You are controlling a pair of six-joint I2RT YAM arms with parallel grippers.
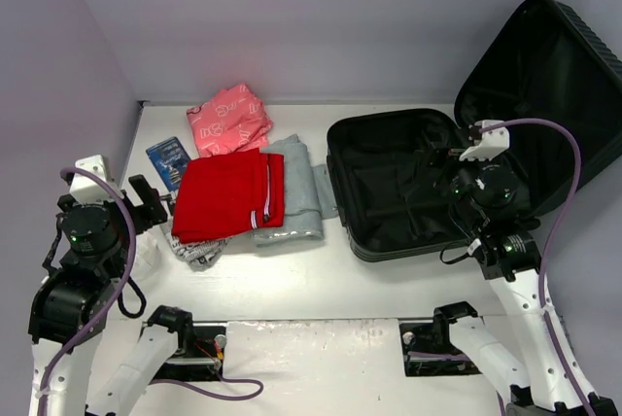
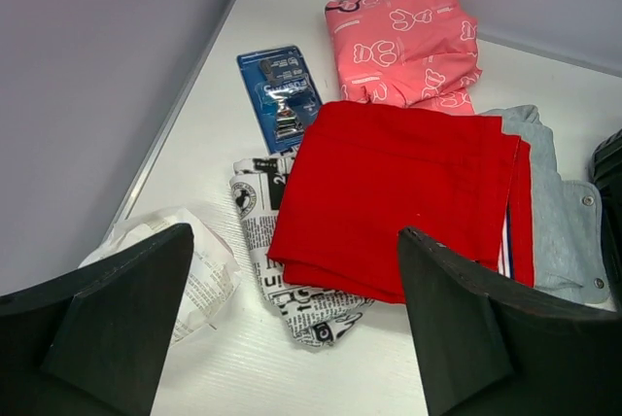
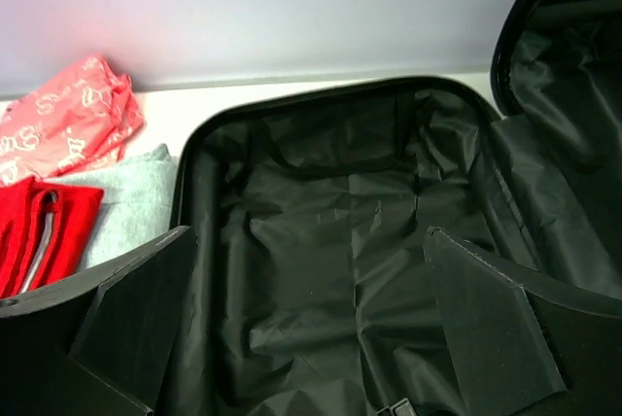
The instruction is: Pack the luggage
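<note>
I judge the packing has not begun. The luggage (image 1: 389, 192) lies open at the right of the table, lid propped up to its right, and as far as I can see its black lining (image 3: 340, 241) holds nothing. Everything to go in sits to the left: a folded red garment (image 2: 398, 202) on top of the pile, a grey garment (image 2: 559, 231) under its right edge and nearest the case, a pink patterned garment (image 2: 408, 42) behind, a blue blister pack (image 2: 282, 95) by the left wall, a newsprint-patterned cloth (image 2: 292, 299) peeking out below the red one, and a crumpled white packet (image 2: 194, 270) beside it. My left gripper (image 2: 292, 338) hovers before the pile with its jaws apart and empty; my right gripper (image 3: 301, 329) hangs over the case, likewise spread and holding nothing. All the items are left to move, then the lid to close.
</note>
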